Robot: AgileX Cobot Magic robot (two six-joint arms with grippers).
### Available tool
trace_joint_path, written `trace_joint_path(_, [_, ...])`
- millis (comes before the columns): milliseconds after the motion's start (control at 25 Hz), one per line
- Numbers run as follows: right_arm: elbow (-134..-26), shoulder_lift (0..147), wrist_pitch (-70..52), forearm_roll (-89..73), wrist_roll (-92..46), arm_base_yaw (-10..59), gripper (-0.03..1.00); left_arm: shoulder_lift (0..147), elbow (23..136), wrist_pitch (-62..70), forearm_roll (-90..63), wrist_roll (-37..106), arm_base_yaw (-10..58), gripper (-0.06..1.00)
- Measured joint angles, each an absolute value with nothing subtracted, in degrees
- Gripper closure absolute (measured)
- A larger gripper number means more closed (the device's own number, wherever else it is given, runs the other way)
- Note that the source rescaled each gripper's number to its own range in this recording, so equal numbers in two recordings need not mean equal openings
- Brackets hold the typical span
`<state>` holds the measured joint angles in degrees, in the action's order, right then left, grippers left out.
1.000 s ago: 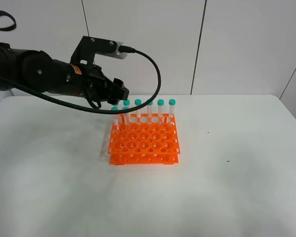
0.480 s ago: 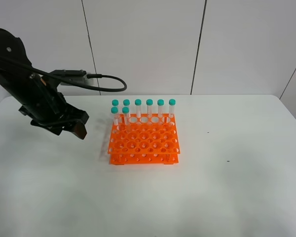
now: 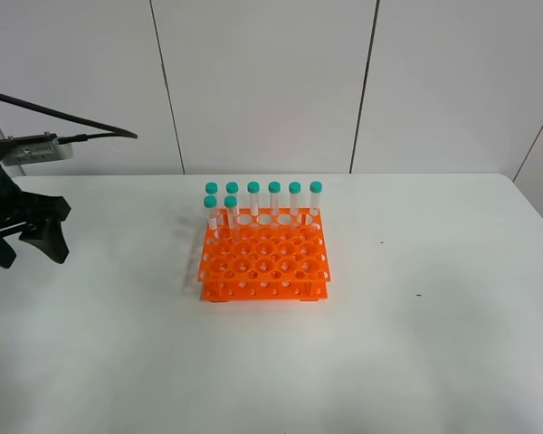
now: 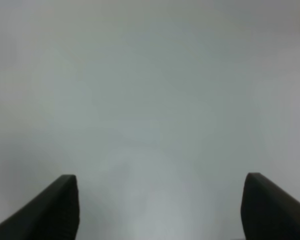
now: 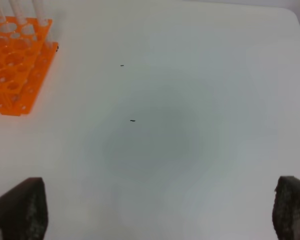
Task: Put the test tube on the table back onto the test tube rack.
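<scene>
Orange test tube rack (image 3: 264,258) in view; left pincer (image 3: 25,247) spread wide (arm cropped).

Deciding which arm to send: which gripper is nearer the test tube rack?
Left. The left gripper hangs off the test tube rack's left side; the right gripper is outside the high view.

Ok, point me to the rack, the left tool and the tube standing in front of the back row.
test tube rack (image 3: 267,262), exterior high view, top grid.
left tool (image 3: 25,246), exterior high view, between fingertips.
front test tube (image 3: 231,201), exterior high view, teal cap.
</scene>
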<state>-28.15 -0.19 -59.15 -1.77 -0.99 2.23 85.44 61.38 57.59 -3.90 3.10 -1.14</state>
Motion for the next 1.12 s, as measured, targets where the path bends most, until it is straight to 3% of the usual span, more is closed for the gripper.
trace_joint_path(560, [-28.2, -0.2, -59.2, -1.8, -1.0, 2.2, -0.03, 40.8, 30.9, 59.3, -3.5, 2.8, -1.1, 0.02])
trace_joint_path(1120, [-28.2, -0.2, -59.2, -1.8, -1.0, 2.2, -0.03, 11.9, 29.0, 59.9, -1.4, 1.6, -0.9, 0.02])
